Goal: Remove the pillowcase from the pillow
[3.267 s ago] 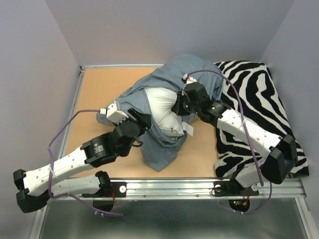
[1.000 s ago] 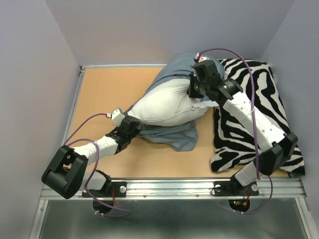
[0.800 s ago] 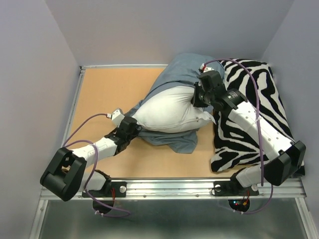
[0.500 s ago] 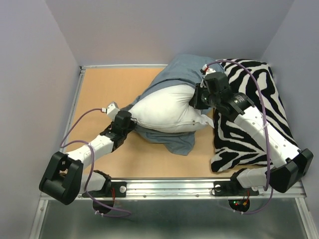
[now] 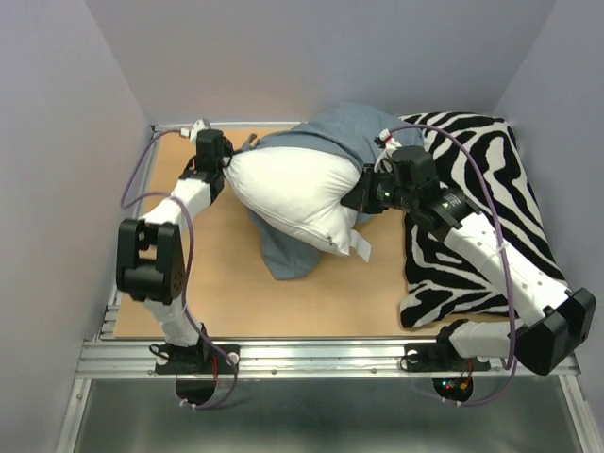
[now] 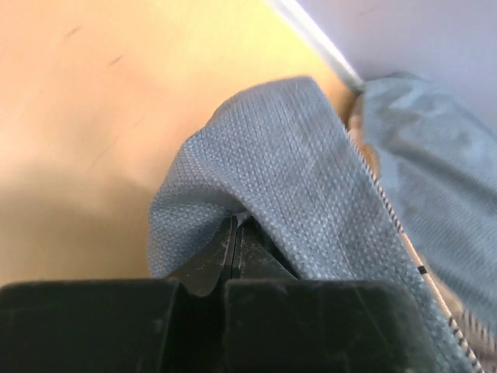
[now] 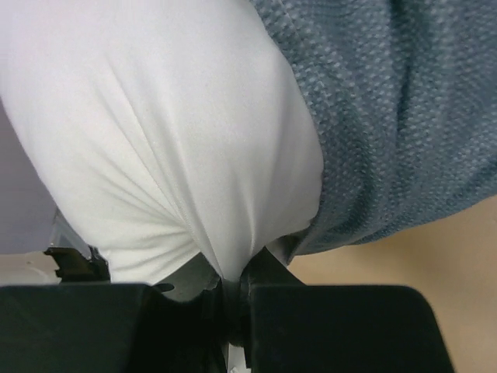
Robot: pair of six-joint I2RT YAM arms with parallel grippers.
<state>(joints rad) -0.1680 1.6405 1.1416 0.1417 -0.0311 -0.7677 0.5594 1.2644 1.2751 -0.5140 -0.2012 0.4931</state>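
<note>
My left gripper (image 6: 234, 237) is shut tight on a fold of the pillowcase (image 6: 295, 163), close to what looks like its zip (image 6: 388, 208). That arm is reached out to the far left corner of the table (image 5: 189, 283). My right gripper (image 7: 233, 284) is all but closed, its jaws pinching a bunched-up corner of the pillow (image 5: 288, 189) on the pillow's right side, just beside the zebra cushion (image 5: 472, 217).

So I have one thing in each tool, cloth on the left and pillow on the right, set against each other.

I judge the job well past halfway but not finished. From above, most of the pillow lies bare and white in the middle of the table, and its near end, with a small tag (image 5: 361, 247), points toward my bases. The pillowcase is heaped along the pillow's far side, between my two grippers. Another flap of it lies flat on the table under the pillow and trails out toward the near side.

The far side of the pillow is what remains. The blue cloth is draped over it there, and I cannot tell how much of the pillow sits inside the opening and how much is merely covered. The pillow also rests on the lower flap, so the two are not apart yet. To finish, I reckon the cloth must come clear off that far side and out from underneath, leaving the pillow on its own.
</note>
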